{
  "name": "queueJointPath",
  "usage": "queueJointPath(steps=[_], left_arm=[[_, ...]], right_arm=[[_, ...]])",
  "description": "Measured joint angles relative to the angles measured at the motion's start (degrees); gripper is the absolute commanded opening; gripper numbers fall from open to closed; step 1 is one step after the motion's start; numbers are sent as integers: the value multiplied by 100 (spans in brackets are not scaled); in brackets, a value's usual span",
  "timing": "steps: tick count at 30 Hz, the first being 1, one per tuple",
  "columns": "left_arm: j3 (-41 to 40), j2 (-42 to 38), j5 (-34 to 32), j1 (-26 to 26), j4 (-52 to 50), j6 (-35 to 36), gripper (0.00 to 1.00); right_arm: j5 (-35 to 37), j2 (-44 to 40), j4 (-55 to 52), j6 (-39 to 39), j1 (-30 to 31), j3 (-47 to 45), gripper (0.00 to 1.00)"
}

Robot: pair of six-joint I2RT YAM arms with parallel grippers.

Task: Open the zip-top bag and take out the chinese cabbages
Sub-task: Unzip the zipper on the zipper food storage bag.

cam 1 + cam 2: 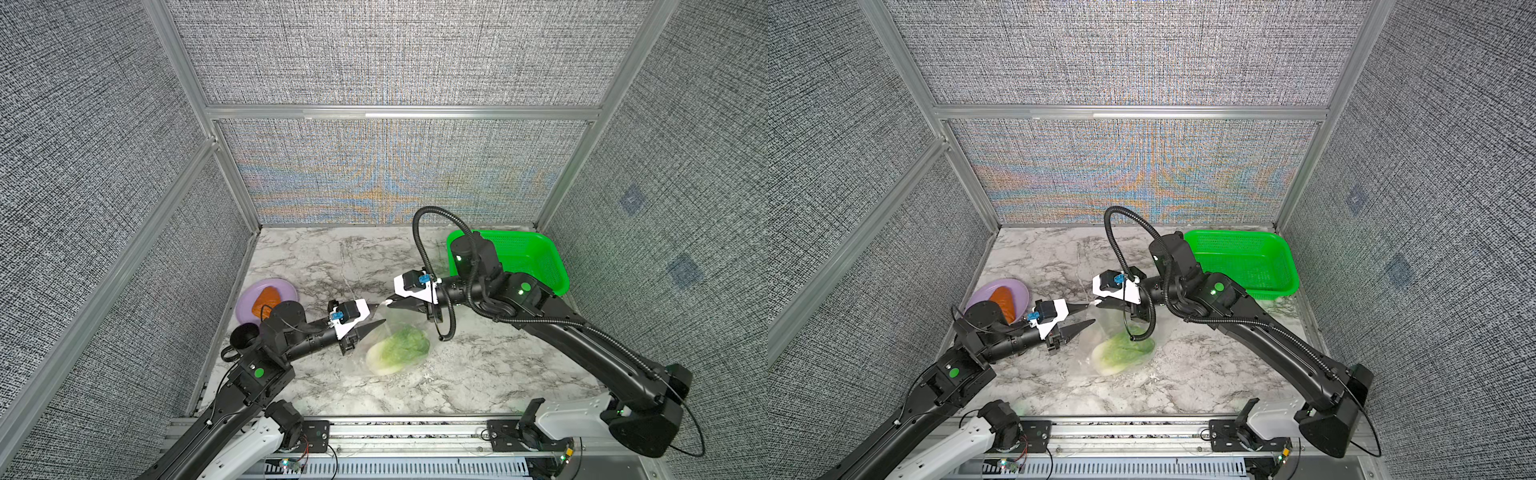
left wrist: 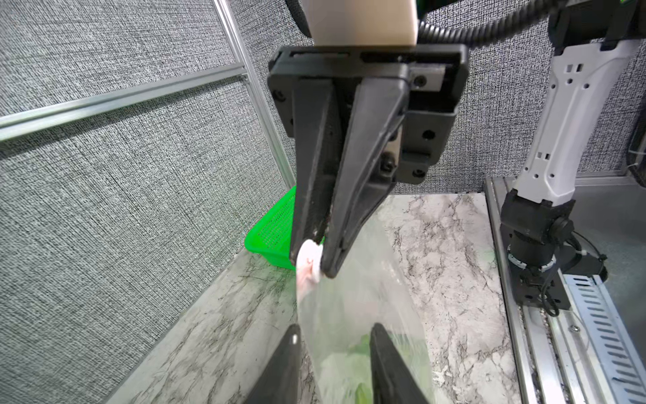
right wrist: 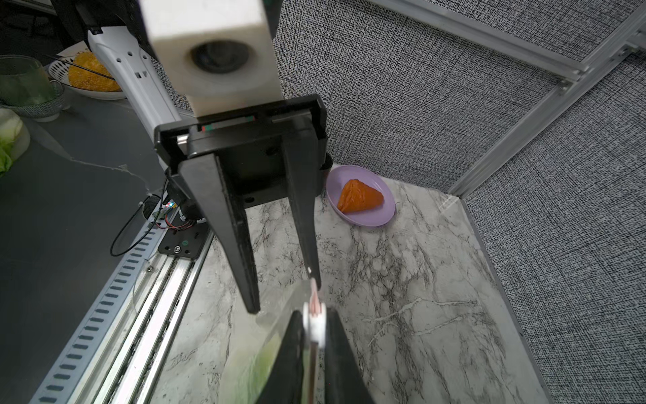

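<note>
The clear zip-top bag [image 1: 395,326] [image 1: 1106,328] hangs by its top corner, its lower part resting on the marble table. The chinese cabbage [image 1: 400,350] [image 1: 1123,351], white base and green leaves, lies inside it. My right gripper [image 1: 388,302] [image 3: 314,314] is shut on the bag's white slider [image 3: 315,327] and pink zip strip [image 3: 314,293]. My left gripper [image 1: 380,314] [image 2: 335,328] faces it, open, with the bag film [image 2: 353,304] between its fingers. One left fingertip [image 3: 312,273] sits at the strip's end. The cabbage shows as blurred green [image 2: 360,346] through the film.
A green mesh basket [image 1: 536,257] [image 1: 1250,257] stands at the back right, behind the right arm. A purple plate [image 1: 249,297] [image 3: 381,210] with an orange wedge [image 3: 360,196] sits at the left wall, beside the left arm. A metal rail [image 1: 407,432] runs along the front edge.
</note>
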Motion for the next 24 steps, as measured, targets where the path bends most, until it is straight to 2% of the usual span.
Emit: queueJointPath(steps=[8,15,21,24], left_arm=[[188,-153,-37,0,-120,46,17],[284,-20,-35,0,-168,61,27],[376,142,-11,0,-155,68,26],[407,184,48,0,-149,118,21]], right_arm=[[0,2,-4,0,0,-11,0],[-2,2,-7,0,7,-11,0],[-4,2,-52,0,13,-11,0],[-4,2,-72,0,17,-11,0]])
